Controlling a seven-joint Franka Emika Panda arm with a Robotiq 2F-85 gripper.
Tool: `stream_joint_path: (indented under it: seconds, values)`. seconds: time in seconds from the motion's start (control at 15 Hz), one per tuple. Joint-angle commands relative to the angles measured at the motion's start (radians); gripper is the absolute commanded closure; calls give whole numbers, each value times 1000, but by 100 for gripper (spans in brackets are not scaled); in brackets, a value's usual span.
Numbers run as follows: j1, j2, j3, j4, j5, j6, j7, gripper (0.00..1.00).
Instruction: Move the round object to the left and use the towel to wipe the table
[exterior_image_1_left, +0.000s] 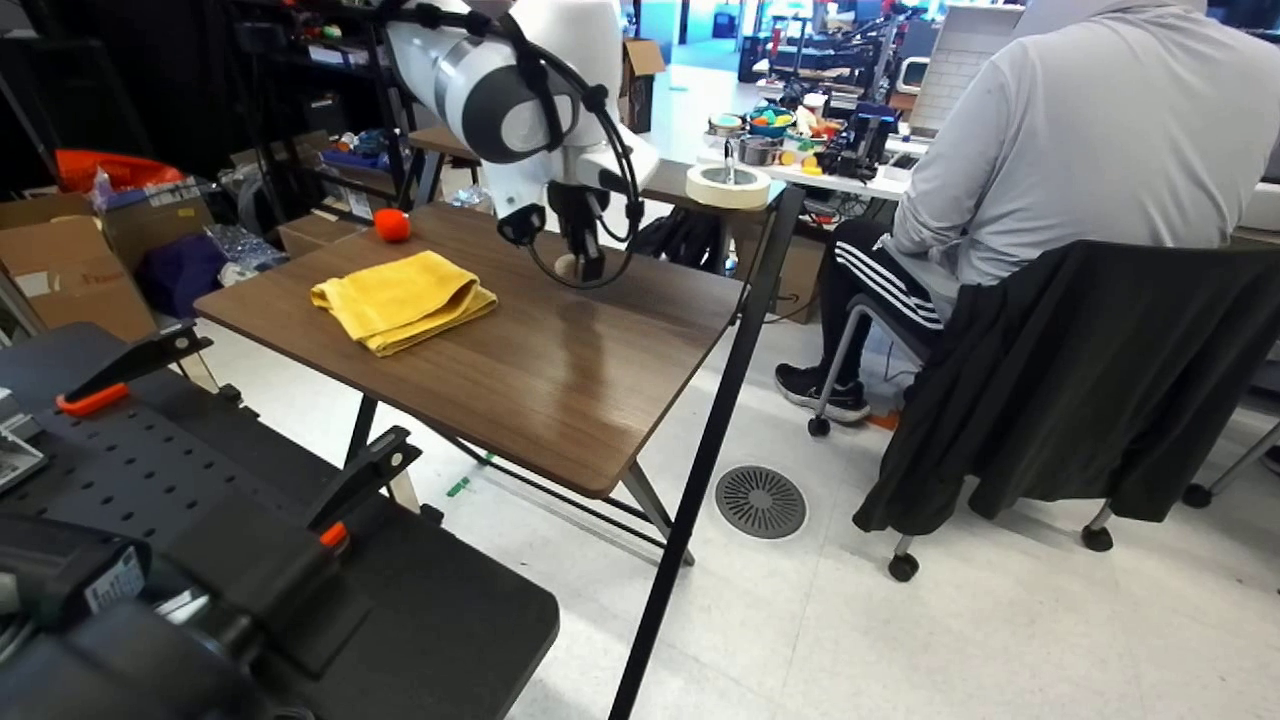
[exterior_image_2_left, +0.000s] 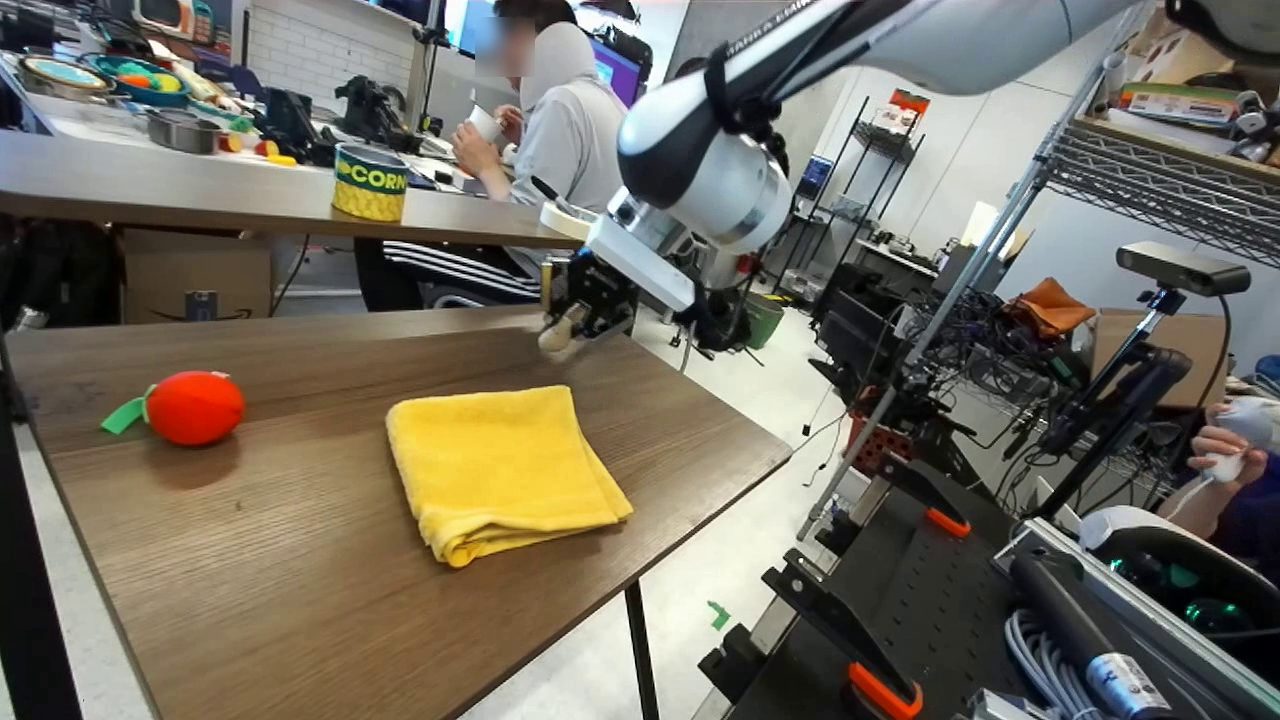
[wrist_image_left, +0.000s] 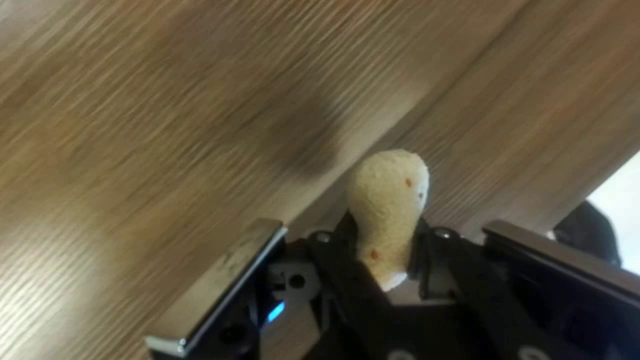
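The round object (exterior_image_2_left: 194, 408) is a red-orange ball with a green tab, resting on the brown table (exterior_image_2_left: 300, 570). It also shows in an exterior view (exterior_image_1_left: 392, 225) near the table's corner. The yellow towel (exterior_image_2_left: 500, 460) lies folded and flat on the table; it also shows in an exterior view (exterior_image_1_left: 400, 300), beside the ball but apart from it. My gripper (wrist_image_left: 386, 245) is shut on a beige, peanut-shaped object (wrist_image_left: 387, 195). It holds this low over the table, with a shadow apart from it. In an exterior view the gripper (exterior_image_1_left: 585, 266) is away from towel and ball.
A raised brown shelf behind the table carries a tape roll (exterior_image_1_left: 728, 187) and a corn can (exterior_image_2_left: 370, 185). A black post (exterior_image_1_left: 735, 370) stands at a table corner. A person (exterior_image_1_left: 1090, 150) sits close by. A black bench (exterior_image_1_left: 430, 600) with clamps stands opposite.
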Motion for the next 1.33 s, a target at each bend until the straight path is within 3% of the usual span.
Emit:
stream_joint_path:
  seconds: [0.0,0.53,0.93,1.27]
  values:
    - [83,-102,57,-115,-3,25,-86,95]
    - [397,-19,75,-164,-95,-17,-95,95]
    - [497,-74,106,-279,-171,107,-147,95]
    - [554,-136,27,-330,-228,112,-129,95]
